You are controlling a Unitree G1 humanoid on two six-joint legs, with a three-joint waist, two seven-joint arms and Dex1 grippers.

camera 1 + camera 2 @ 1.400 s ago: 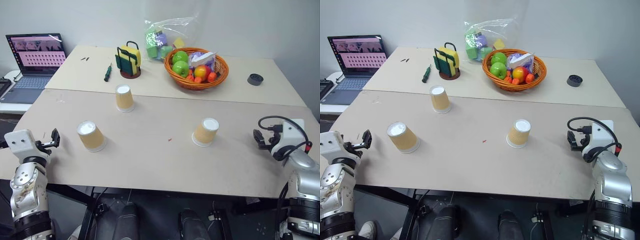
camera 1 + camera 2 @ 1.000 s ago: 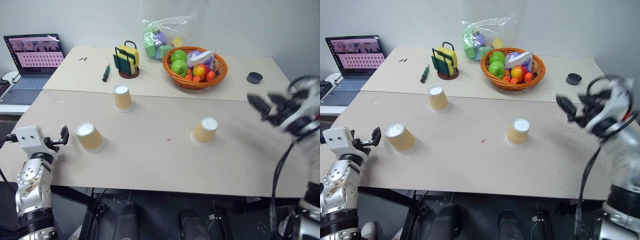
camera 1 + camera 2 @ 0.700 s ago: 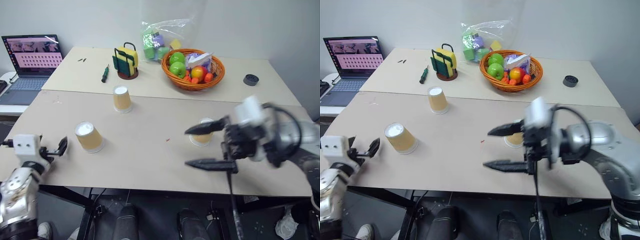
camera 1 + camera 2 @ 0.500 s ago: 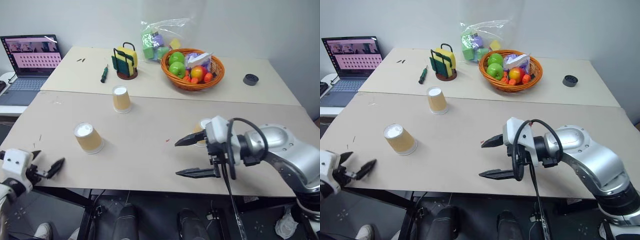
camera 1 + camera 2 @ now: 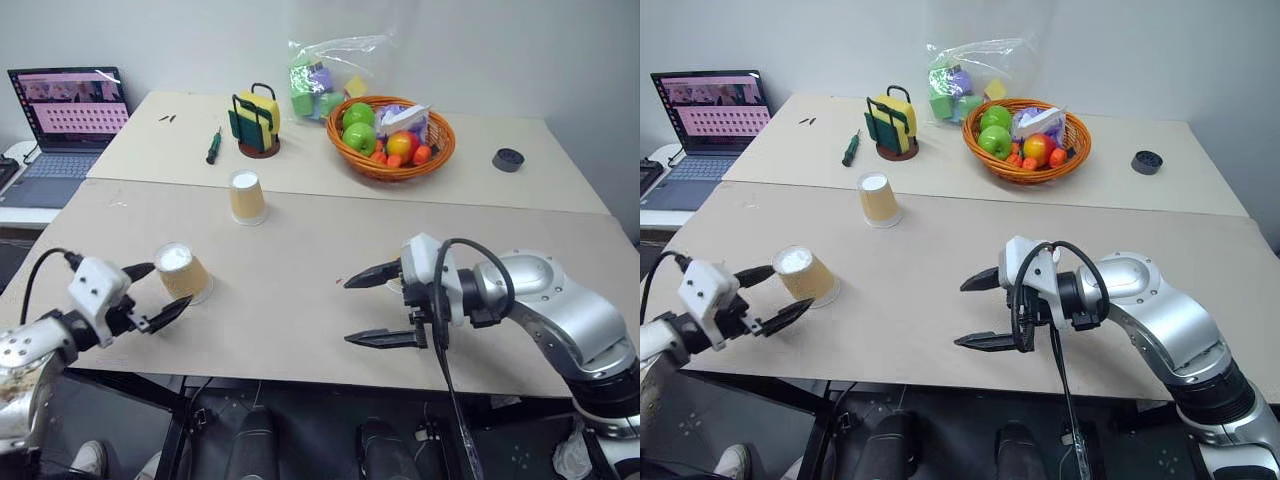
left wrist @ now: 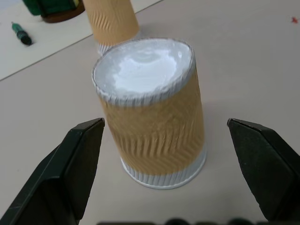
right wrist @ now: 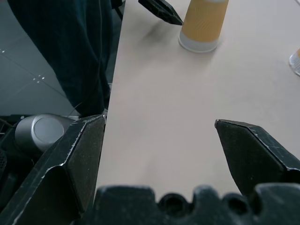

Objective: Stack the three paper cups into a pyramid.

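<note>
Left wrist view: left gripper [image 5: 158, 292] fingers spread, empty, flanking tan ribbed paper cup [image 6: 151, 117]; off-centre closing could tip it (right gripper [image 5: 368, 306] also spread, empty).

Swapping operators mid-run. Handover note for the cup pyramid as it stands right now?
Left end effector: open, empty, fingers either side of the near-left tan ribbed paper cup, not touching it.
Right end effector: open, empty, pointing left above the beige table.
Second tan cup stands further back, near the table seam. Third cup is mostly hidden behind the right end effector.
The two visible cups stand upside down and apart.
Done: nothing stacked.
Left: set two cups side by side, place the third on top.
</note>
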